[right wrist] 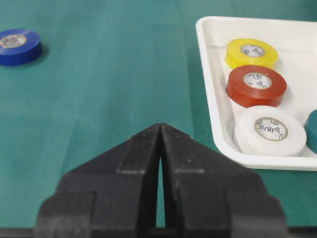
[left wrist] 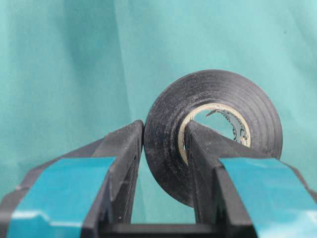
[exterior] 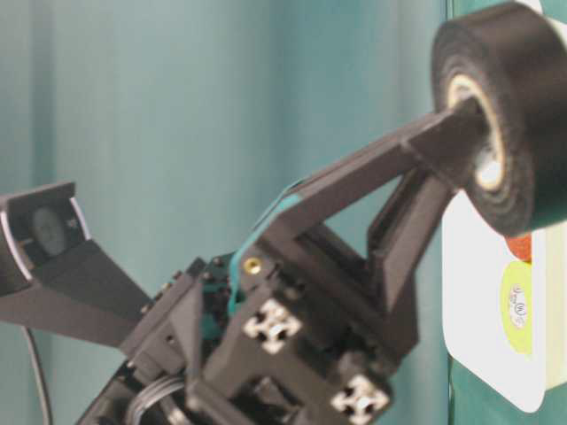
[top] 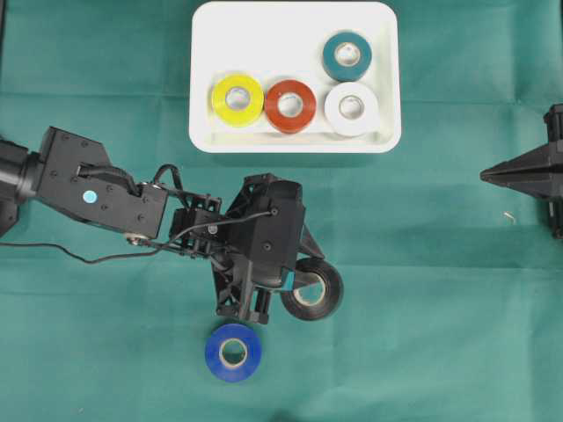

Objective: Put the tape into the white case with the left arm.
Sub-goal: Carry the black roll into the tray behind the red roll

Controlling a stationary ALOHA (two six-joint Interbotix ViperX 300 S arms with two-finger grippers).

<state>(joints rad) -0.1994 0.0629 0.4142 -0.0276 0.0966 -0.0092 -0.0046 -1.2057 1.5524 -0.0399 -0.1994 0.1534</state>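
Four rolls are sitting in the white case (top: 295, 141) while the left gripper (left wrist: 163, 144) is clamping a black tape roll (left wrist: 213, 131), the right gripper (right wrist: 160, 131) resting closed

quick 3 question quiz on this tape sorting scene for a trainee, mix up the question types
1. How many rolls lie in the white case?
2. True or false: the left gripper grips the black tape with one finger through its core.
3. Which roll lies on the cloth? A) blue B) red C) yellow

Key:
1. Four: yellow tape, red tape, white tape, teal tape.
2. True.
3. A, the blue tape.
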